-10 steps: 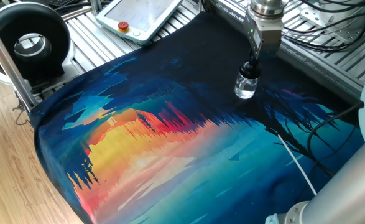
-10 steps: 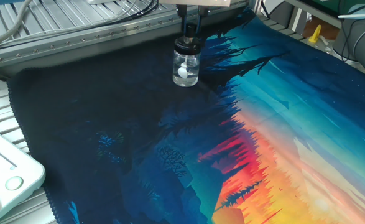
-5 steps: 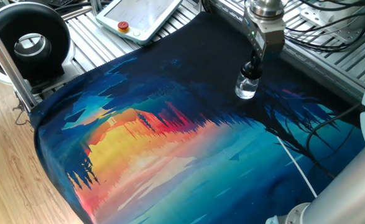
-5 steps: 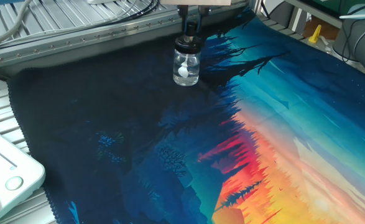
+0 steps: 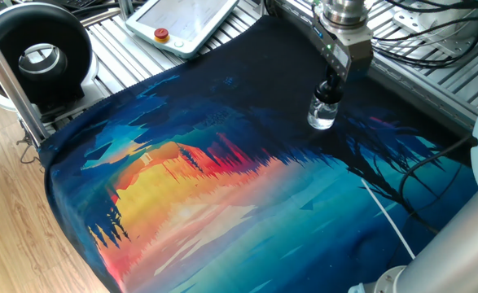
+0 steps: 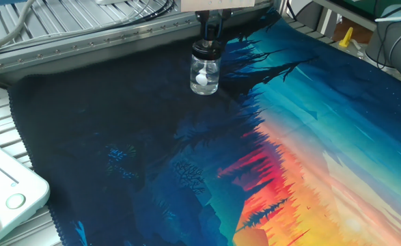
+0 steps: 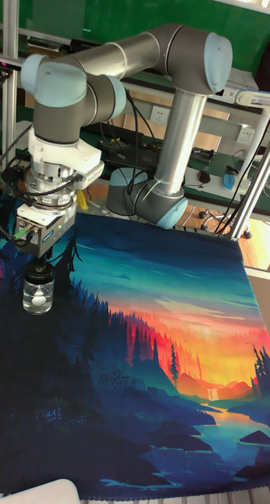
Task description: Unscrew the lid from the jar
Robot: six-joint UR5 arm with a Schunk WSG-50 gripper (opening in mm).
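The jar (image 5: 322, 114) (image 6: 205, 76) (image 7: 38, 294) is a small clear glass bottle standing upright on the dark far part of the colourful mat (image 5: 247, 203). Something white shows inside it. Its black lid (image 6: 207, 49) (image 7: 39, 271) sits on the neck. My gripper (image 5: 333, 81) (image 6: 209, 35) (image 7: 38, 262) comes straight down onto the jar, with its fingers shut on the lid. In the one fixed view the fingers leave most of the lid in view.
A white teach pendant (image 5: 186, 20) lies beyond the mat's far corner, and a black round device (image 5: 39, 57) stands at the left. Cables (image 5: 434, 32) run over the ribbed metal table behind the jar. The robot's base (image 7: 154, 201) stands at the mat's far edge.
The gripper's body has turned a little about its vertical axis while staying on the lid. The jar stands in the same spot.
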